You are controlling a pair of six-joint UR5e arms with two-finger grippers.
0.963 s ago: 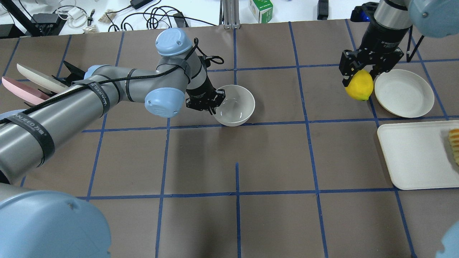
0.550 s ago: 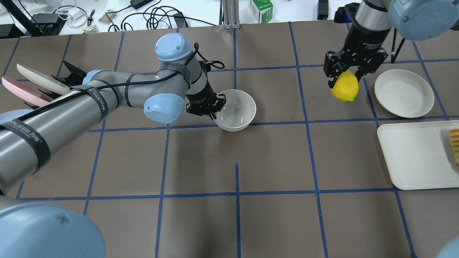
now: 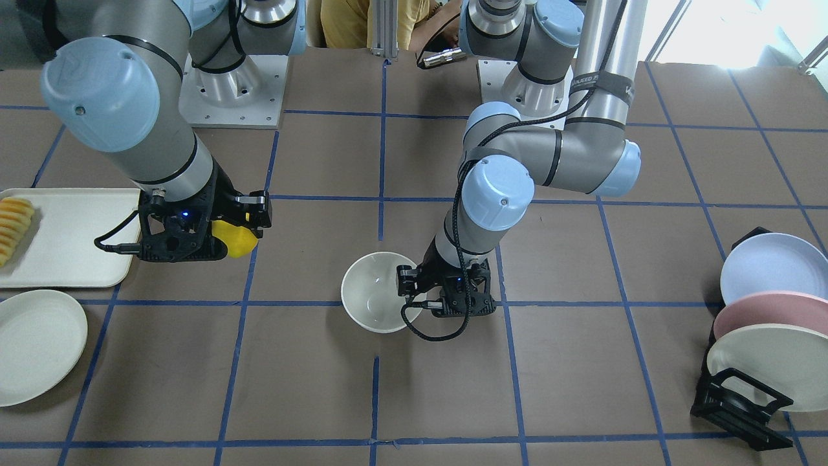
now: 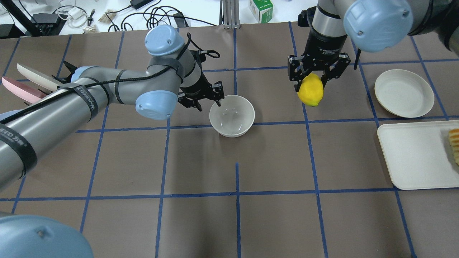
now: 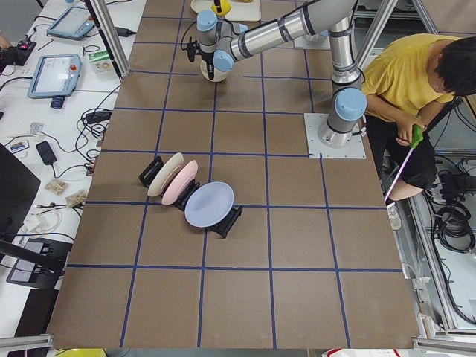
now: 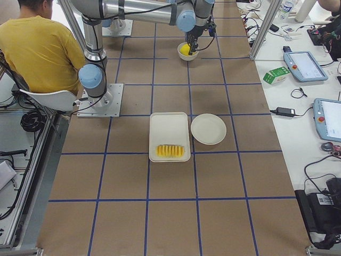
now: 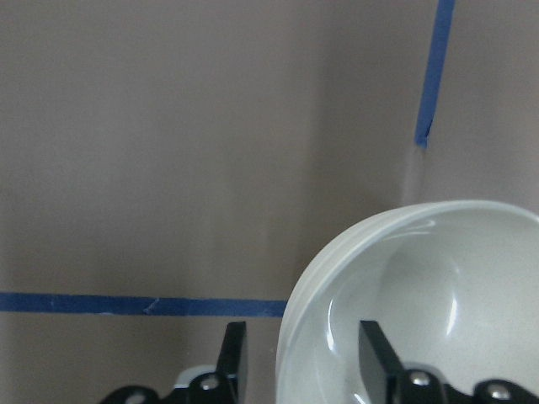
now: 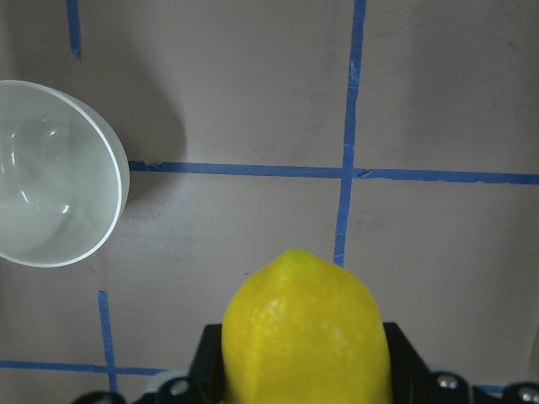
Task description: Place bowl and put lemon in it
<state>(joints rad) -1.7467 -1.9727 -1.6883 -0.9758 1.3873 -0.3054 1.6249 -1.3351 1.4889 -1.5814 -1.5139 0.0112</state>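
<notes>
The off-white bowl stands upright on the brown table near the middle; it also shows in the front view. My left gripper is open at the bowl's left rim. In the left wrist view the rim sits between the two spread fingers without being clamped. My right gripper is shut on the yellow lemon and holds it above the table, to the right of the bowl. The right wrist view shows the lemon in the jaws and the bowl off to the left.
A flat cream plate lies at the right. A white tray with a golden-yellow ridged piece of bread is in front of it. A black rack with pastel plates stands at the far left. A seated person is behind the robot.
My right gripper has carried the lemon leftward, from beside the cream plate toward the bowl. My left gripper has opened and let go of the bowl's rim; the bowl stays on the table.
</notes>
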